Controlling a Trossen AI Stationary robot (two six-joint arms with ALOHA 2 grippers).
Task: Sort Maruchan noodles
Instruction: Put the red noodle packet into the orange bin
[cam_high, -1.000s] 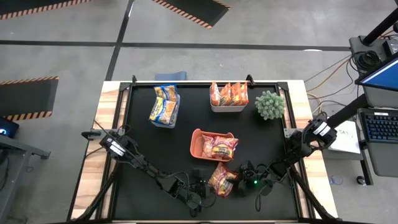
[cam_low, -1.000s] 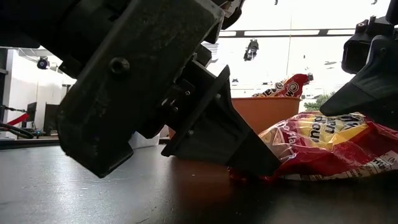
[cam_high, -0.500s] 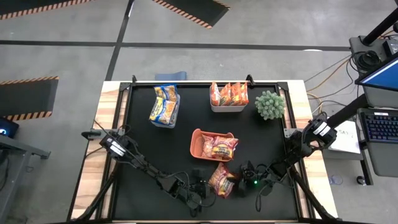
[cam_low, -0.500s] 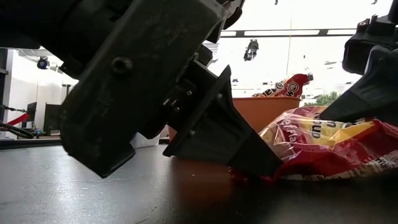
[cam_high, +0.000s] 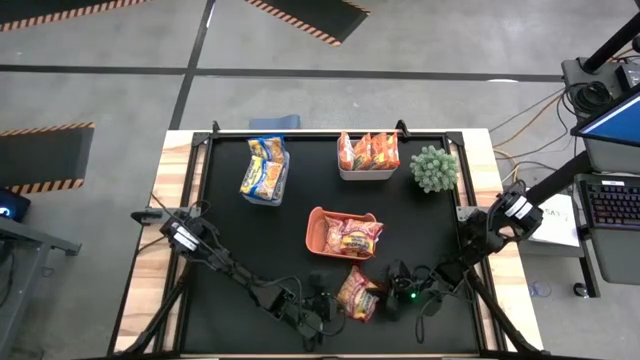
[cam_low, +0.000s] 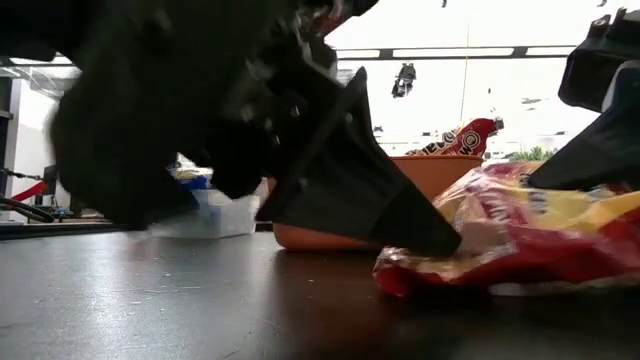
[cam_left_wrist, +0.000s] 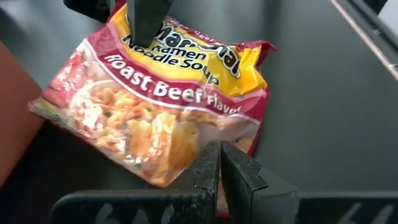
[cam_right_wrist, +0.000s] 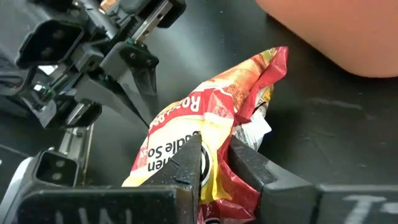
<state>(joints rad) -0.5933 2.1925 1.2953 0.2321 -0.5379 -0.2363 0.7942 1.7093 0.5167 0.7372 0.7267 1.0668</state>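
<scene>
Two tools at red packet (cam_high: 357, 295), right tool (cam_right_wrist: 214, 163) pinching it, left tool (cam_left_wrist: 219, 163) pressed together, orange bin (cam_high: 314, 228) near

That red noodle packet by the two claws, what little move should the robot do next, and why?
Probably lift it a little. The right gripper is pinched on the red noodle packet, which lies on the black table just short of the orange bin holding another red packet. The shut left gripper only presses its edge.

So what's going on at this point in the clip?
Both arms work on one red roast beef ramen packet at the table's near edge. The right hand is pinching one end of it, while the left hand, shut, presses its closed fingertips on the opposite edge. The orange bin, just beyond, already holds similar red packets.
</scene>
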